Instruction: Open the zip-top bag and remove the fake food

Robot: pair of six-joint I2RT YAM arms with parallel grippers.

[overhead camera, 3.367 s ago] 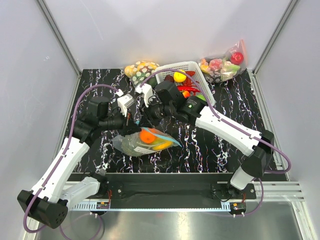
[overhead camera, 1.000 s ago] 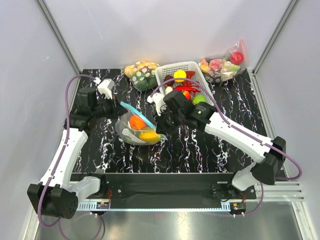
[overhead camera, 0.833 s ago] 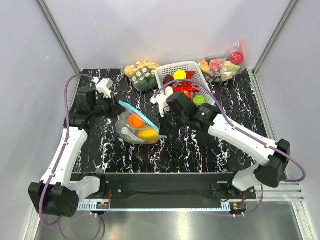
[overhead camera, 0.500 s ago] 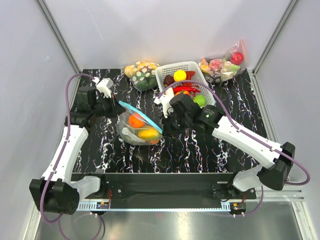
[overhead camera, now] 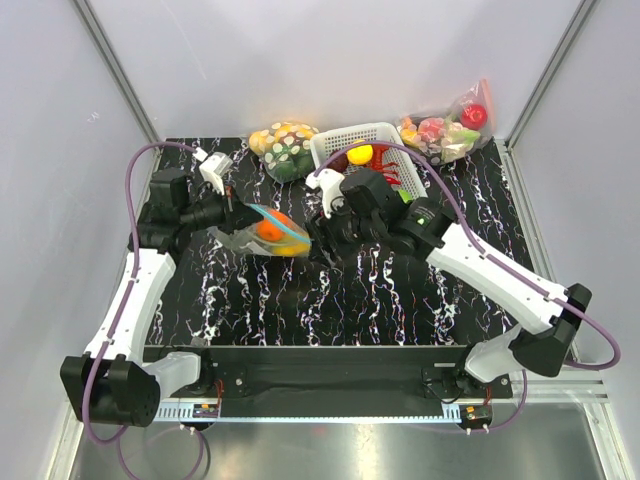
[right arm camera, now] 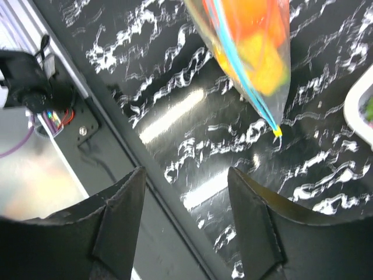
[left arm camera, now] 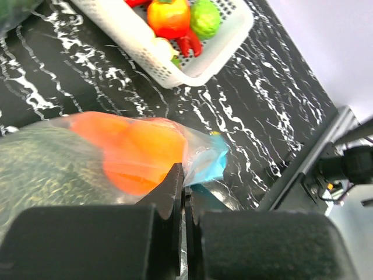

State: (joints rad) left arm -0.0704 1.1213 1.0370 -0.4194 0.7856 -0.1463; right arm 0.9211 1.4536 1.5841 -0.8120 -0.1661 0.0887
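Left gripper [left arm camera: 183, 175]: jaws pressed tight together, pinching the clear film of the zip-top bag [left arm camera: 76, 125] just beside its teal zip strip [left arm camera: 207, 166].
Left wrist view only: shows the pinch close up. The fake food [left arm camera: 137, 154] is inside the bag, with round orange fruits against the film and a dark green bumpy ball [left arm camera: 41, 169] at their 9 o'clock.
Right gripper [right arm camera: 186, 186]: fingers [right arm camera: 125, 201] spread wide with nothing between them, only the black marbled table [right arm camera: 192, 146] below.
Right wrist view only: the bag's strip runs down to a corner at 1 o'clock of the open jaws, apart from both fingers. Orange and yellow pieces show through the film.
Top view only: shows both arms at once. The left gripper [overhead camera: 232, 218] holds the bag at the bag's 9 o'clock end, and the right gripper [overhead camera: 318, 234] sits at its 3 o'clock end, close but not gripping.
Bag's place: mid-table, stretched out from the left gripper and blurred. It looks raised off the surface.
White basket [overhead camera: 385, 133]: at 1 o'clock of the bag, holding red, yellow and green pieces.
Spotted bag [overhead camera: 283, 140]: at 12 o'clock, on the far edge.
Apple bag [overhead camera: 447, 128]: in the far right corner.
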